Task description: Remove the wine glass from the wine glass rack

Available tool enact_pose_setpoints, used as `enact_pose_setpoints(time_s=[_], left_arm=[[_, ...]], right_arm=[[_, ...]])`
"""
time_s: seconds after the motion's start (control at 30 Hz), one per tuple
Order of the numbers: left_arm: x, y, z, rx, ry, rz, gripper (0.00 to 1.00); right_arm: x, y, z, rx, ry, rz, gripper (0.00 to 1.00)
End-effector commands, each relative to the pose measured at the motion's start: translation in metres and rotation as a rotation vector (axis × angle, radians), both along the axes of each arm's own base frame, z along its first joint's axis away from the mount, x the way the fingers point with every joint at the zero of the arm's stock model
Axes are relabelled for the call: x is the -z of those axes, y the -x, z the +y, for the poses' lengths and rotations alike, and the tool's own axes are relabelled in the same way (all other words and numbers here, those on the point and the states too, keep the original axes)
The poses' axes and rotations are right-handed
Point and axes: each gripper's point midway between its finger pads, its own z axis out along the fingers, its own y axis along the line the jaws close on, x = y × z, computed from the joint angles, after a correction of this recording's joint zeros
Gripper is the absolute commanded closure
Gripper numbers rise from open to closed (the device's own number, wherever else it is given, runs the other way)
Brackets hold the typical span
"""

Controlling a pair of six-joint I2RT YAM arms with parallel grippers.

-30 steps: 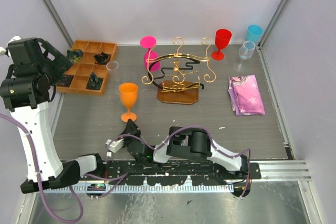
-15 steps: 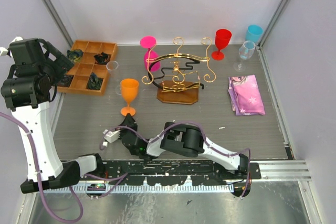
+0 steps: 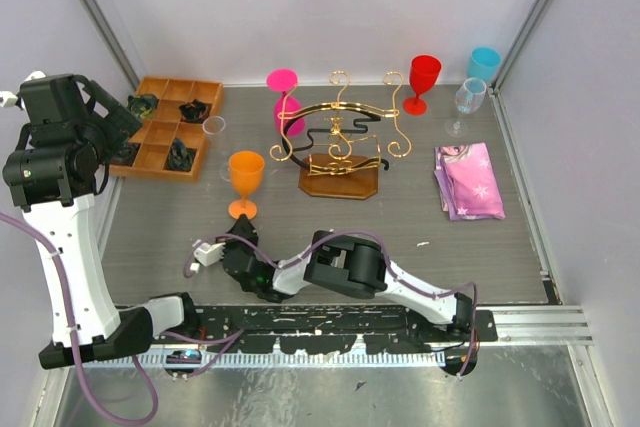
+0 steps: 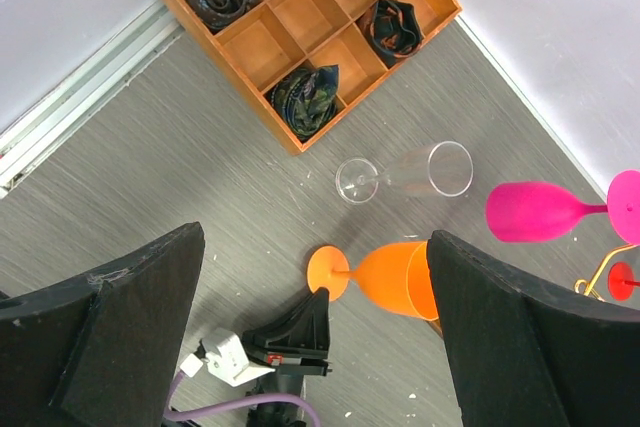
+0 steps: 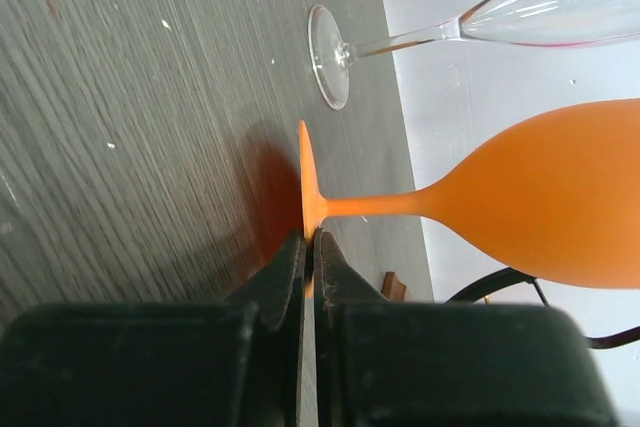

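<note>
The gold wire wine glass rack [image 3: 340,137] stands on its brown base at the back middle. A pink wine glass [image 3: 288,112] hangs upside down at its left side and also shows in the left wrist view [image 4: 540,212]. An orange wine glass [image 3: 245,175] stands upright on the table in front of the rack's left side. My right gripper [image 3: 243,234] lies low on the table and is shut on the rim of the orange glass's foot [image 5: 308,192]. My left gripper [image 4: 320,347] is open and empty, held high above the table's left side.
A compartmented wooden tray [image 3: 152,135] with dark rolled cloths sits at the back left, with a clear glass [image 3: 213,127] beside it. A red glass [image 3: 423,77], a blue cup [image 3: 484,62] and a clear glass [image 3: 468,99] stand at the back right. A pink pouch [image 3: 468,179] lies at the right.
My right gripper has carried the orange glass a little farther from the arm bases, toward the back, and the arm has stretched leftward. The left arm has barely moved.
</note>
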Motion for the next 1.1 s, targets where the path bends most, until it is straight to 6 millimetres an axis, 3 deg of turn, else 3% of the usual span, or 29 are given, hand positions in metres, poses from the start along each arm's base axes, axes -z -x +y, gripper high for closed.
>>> enact_pose_setpoints(time_s=[0.0, 0.23, 0.57, 0.83, 1.07], left_arm=[[-0.007, 0.002, 0.000, 0.005, -0.020, -0.028, 0.01], [-0.007, 0.000, 0.000, 0.007, -0.025, -0.027, 0.01], [-0.006, 0.001, 0.000, 0.006, -0.027, -0.023, 0.01], [-0.005, 0.000, 0.000, 0.010, -0.029, -0.019, 0.01], [-0.005, 0.000, 0.001, 0.005, -0.039, -0.017, 0.01]], right_arm=[[0.050, 0.003, -0.006, 0.007, 0.044, 0.110, 0.90], [0.059, 0.010, -0.002, -0.024, 0.046, 0.192, 0.82], [0.077, 0.026, 0.008, -0.108, 0.101, 0.347, 0.81], [0.085, 0.042, 0.016, -0.186, 0.124, 0.472, 0.71], [0.094, 0.054, 0.019, -0.226, 0.152, 0.567, 0.57]])
